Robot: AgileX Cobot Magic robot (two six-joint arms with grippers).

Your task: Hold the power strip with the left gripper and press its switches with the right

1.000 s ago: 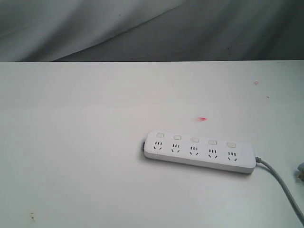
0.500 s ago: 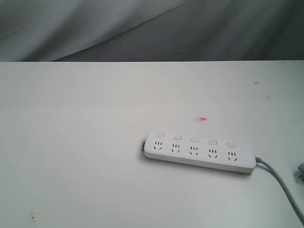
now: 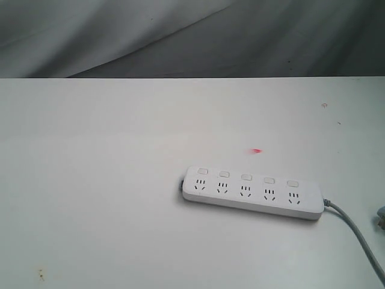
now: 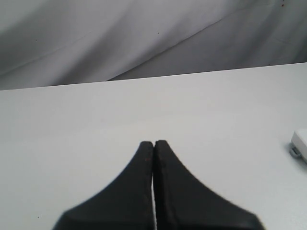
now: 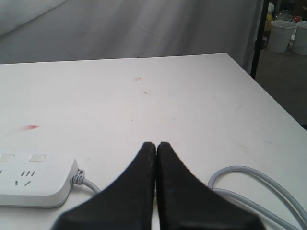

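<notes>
The white power strip [image 3: 251, 192] lies flat on the white table, right of centre in the exterior view, its row of switches [image 3: 246, 177] along the far edge. A grey cable [image 3: 360, 241] leaves its right end. Neither arm shows in the exterior view. In the left wrist view my left gripper [image 4: 154, 143] is shut and empty above bare table, with one end of the power strip [image 4: 301, 142] at the frame's edge. In the right wrist view my right gripper [image 5: 156, 143] is shut and empty, beside the cable end of the power strip [image 5: 36, 179] and a cable loop [image 5: 254, 184].
A small red mark [image 3: 257, 150] sits on the table just behind the strip. A grey cloth backdrop [image 3: 192, 36] hangs behind the table's far edge. In the right wrist view the table's side edge [image 5: 268, 91] drops off, with white buckets [image 5: 282, 34] on the floor beyond.
</notes>
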